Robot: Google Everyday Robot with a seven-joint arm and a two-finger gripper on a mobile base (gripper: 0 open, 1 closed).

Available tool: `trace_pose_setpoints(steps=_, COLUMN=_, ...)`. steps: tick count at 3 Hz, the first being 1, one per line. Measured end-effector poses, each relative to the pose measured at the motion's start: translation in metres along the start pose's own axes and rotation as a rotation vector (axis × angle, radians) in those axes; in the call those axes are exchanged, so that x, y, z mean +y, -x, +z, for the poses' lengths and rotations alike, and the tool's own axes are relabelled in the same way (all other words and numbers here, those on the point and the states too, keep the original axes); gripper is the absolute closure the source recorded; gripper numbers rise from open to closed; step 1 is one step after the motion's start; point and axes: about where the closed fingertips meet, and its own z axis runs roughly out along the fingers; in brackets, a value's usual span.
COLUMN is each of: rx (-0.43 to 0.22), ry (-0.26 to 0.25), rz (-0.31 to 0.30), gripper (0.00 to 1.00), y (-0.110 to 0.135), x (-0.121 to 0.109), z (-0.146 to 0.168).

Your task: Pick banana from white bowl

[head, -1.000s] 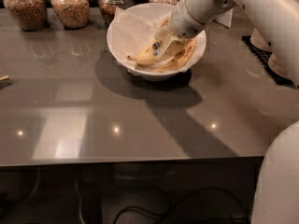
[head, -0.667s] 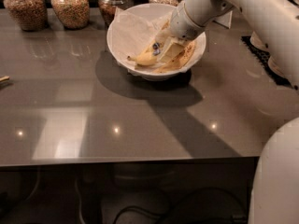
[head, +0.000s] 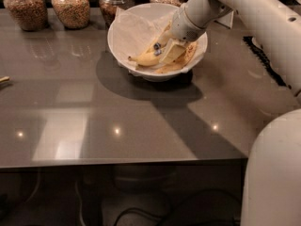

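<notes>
The white bowl (head: 123, 45), lined with crinkled white paper, stands at the back middle of the dark table. The yellow banana (head: 146, 59) lies in it, curving to the left, with a small blue sticker on it. A brown-speckled banana (head: 184, 60) lies beside it at the bowl's right side. My gripper (head: 171, 51) reaches down into the bowl from the upper right and sits right on the yellow banana's right part, next to the sticker. The banana's right end is hidden behind the gripper.
Several glass jars (head: 70, 6) of brown grains stand along the table's back edge behind the bowl. A dark mat (head: 263, 60) lies at the right under my arm. A small pale object (head: 3, 79) sits at the left edge. My white base (head: 275, 173) fills the lower right.
The gripper has edged slightly down and left onto the yellow banana. The bowl and both bananas have stayed in place.
</notes>
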Motion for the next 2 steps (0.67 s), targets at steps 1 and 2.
trace_pose_setpoints(steps=1, rx=0.016, ry=-0.004, rz=0.009, gripper=0.47, y=-0.0073, x=-0.0073, z=0.0052)
trace_pose_setpoints(steps=2, rx=0.037, ry=0.009, rz=0.012, gripper=0.57, y=-0.013, x=-0.0083, z=0.0113)
